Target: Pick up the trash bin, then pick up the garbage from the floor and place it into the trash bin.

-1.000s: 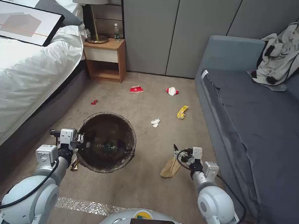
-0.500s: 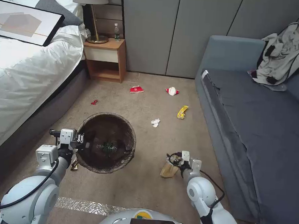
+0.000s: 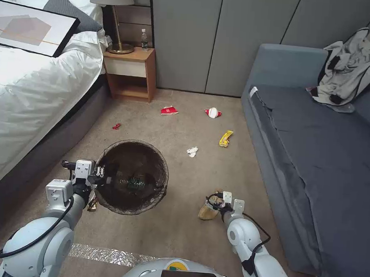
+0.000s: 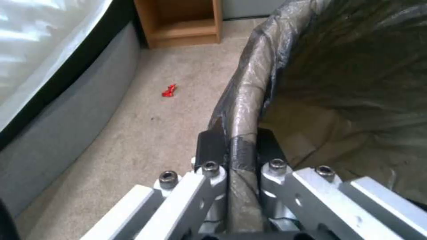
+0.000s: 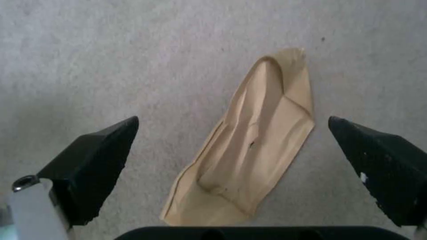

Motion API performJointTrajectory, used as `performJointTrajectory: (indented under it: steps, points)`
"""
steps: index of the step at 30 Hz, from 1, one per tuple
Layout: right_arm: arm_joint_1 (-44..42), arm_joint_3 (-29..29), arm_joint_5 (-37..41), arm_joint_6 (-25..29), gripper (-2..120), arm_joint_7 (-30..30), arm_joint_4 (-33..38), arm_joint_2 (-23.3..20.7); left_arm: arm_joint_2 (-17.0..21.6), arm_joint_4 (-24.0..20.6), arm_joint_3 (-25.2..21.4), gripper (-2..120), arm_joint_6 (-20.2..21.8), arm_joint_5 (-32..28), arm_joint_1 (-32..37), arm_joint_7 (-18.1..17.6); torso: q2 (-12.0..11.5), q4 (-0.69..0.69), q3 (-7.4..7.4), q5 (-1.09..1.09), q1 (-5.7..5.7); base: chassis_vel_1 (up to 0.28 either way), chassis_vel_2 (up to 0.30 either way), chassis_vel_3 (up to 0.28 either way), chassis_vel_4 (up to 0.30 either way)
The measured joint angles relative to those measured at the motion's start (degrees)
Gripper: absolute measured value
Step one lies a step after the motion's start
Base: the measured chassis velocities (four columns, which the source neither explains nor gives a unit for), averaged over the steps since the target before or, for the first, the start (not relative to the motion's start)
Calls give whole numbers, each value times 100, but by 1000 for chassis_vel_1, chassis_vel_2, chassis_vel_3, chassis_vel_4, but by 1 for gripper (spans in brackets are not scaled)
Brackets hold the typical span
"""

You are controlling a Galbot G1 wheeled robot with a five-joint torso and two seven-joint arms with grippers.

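We see a matt, creased brown paper bag (image 5: 249,156) on rough beige carpet (image 5: 111,56), a glossy, wrinkled dark plastic liner over the trash bin (image 4: 249,96) rim, and a smooth wooden nightstand (image 3: 130,73) beside soft white bedding (image 3: 32,85).

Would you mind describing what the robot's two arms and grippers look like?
Both arms are glossy white with rounded joints and loose black cables. The left gripper has silver linkage bars with hex bolts and black fingertip pads; the right gripper has black wedge-shaped fingers. Boxy white wrist modules sit behind each.
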Motion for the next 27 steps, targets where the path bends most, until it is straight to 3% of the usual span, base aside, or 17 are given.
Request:
performJointTrajectory:
  steps: [16, 27]
  points:
    - [432, -127, 4, 50, 99, 40, -875, 233, 18, 80, 0, 3, -1, 1, -17, -1, 0, 0, 0, 0, 0, 0, 0, 0, 0]
    - [533, -129, 5, 119, 59, 92, -1206, 324, 32, 140, 13, 3, -7, -2, -50, 4, 0, 0, 0, 0, 0, 0, 0, 0, 0]
